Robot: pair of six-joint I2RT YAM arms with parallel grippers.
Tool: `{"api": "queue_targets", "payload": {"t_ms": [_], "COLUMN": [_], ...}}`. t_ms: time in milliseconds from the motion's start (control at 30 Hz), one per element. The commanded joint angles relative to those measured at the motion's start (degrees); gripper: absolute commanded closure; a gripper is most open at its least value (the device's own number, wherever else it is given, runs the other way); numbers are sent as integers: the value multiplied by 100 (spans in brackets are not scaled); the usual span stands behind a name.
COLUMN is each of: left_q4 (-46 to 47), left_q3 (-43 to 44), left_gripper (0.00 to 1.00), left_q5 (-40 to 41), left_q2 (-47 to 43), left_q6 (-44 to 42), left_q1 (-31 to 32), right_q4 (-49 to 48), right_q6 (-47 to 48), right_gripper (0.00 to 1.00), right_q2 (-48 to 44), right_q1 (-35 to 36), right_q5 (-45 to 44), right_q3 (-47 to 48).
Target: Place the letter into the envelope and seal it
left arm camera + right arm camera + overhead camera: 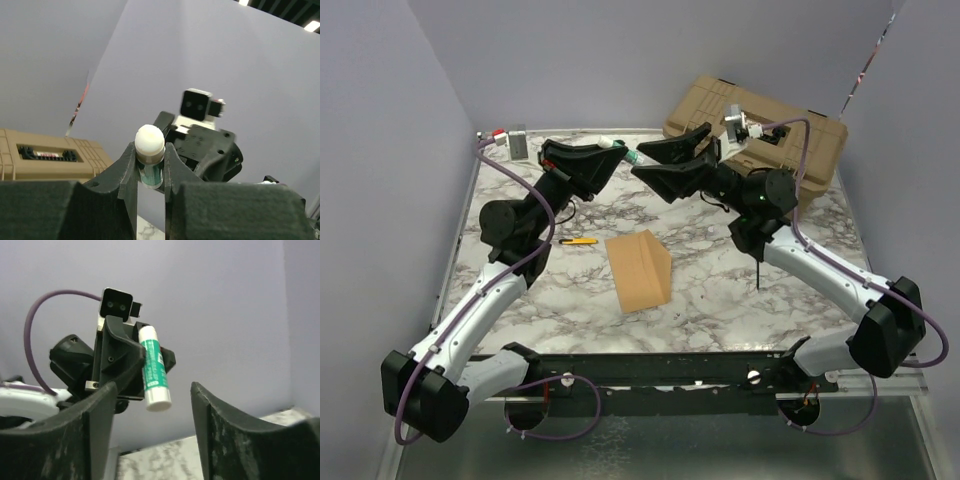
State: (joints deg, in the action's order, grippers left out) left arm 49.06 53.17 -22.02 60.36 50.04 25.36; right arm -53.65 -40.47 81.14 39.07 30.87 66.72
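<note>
The kraft-brown envelope (640, 270) lies flat in the middle of the marble table, its flap side towards the right. The letter does not show apart from it. Both arms are raised above the far half of the table. My left gripper (620, 150) (150, 152) is shut on a green-and-white glue stick (621, 148) (149, 142) (154, 371). My right gripper (642, 160) (152, 390) faces it closely, open, with the stick's white end between its fingertips. In the right wrist view the stick's white end hangs in the gap between the jaws' tips without touching them.
A tan hard case (760, 130) stands at the back right corner. A yellow pen-like tool (578, 241) lies left of the envelope, near the left arm. A small grey-white device (515, 143) sits at the back left. Grey walls close in the table.
</note>
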Motion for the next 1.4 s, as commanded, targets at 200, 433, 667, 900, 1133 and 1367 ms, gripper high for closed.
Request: {"api": "queue_targets", "payload": {"t_ms": [200, 433, 667, 900, 1133, 1367], "left_q4": [-233, -288, -298, -298, -320, -1263], "left_q3": [-401, -344, -466, -421, -342, -343], "left_gripper": [100, 100, 100, 100, 100, 28], "left_q5": [462, 453, 480, 439, 370, 626], "left_q2": [165, 326, 415, 492, 529, 189], "left_q6": [1595, 2314, 2433, 2664, 2835, 2079], "left_q1": [22, 21, 21, 21, 22, 4], "right_q4": [147, 106, -217, -134, -286, -47], "right_q6": [5004, 5324, 5148, 5049, 4982, 4121], "right_gripper": [28, 29, 43, 60, 88, 99], "right_q2": [-249, 9, 242, 352, 376, 111], "right_q1": [48, 89, 101, 100, 101, 28], "right_q5": [221, 309, 62, -127, -58, -419], "right_q3": [-360, -362, -329, -295, -351, -321]}}
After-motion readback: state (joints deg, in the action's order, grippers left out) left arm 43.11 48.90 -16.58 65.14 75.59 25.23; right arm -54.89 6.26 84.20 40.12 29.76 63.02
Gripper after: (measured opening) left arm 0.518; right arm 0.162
